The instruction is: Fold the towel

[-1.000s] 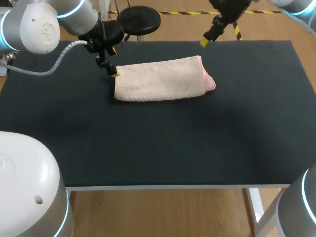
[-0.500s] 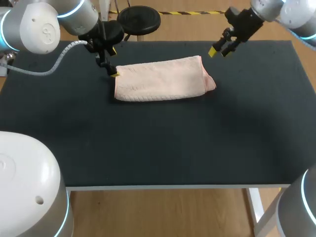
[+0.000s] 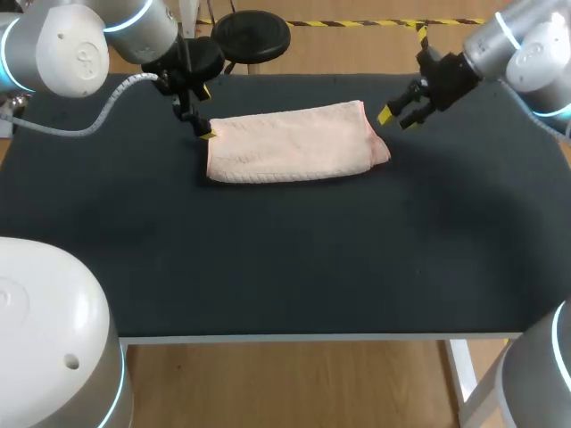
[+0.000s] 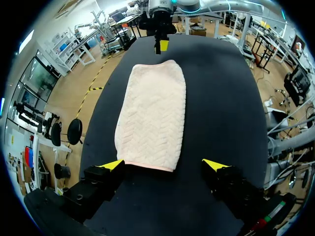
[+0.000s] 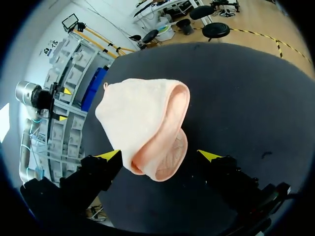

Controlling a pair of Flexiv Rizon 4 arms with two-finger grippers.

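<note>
Towel: pale peach cloth with a herringbone weave, folded into a long oblong. Lies flat on the far half of the table, a little left of the middle, long sides running left to right.
Towel's left end: a straight, thin short edge, flat against the tabletop.
Towel's right end: thicker, with a rounded loop of fold bulging outward and a loose flap spilling onto the tabletop at the front corner.
Table: matte black top, carrying only the towel.
Left arm: white, enters from the far left corner and angles down toward the towel's left end.
Left gripper: fingers spread wide, at the towel's left end, gripping nothing. In its own wrist view the towel's short edge sits between the two yellow tips and is narrower than the gap. One tip appears just beside a corner of the cloth, contact impossible to tell; the other stands apart from it.
Right arm: white, enters from the far right corner.
Right gripper: fingers spread wide, gripping nothing. Sits just beside the towel's right end, toward the far side, apart from the cloth. In its own wrist view the bulging fold lies ahead of the gap between the fingers.
</note>
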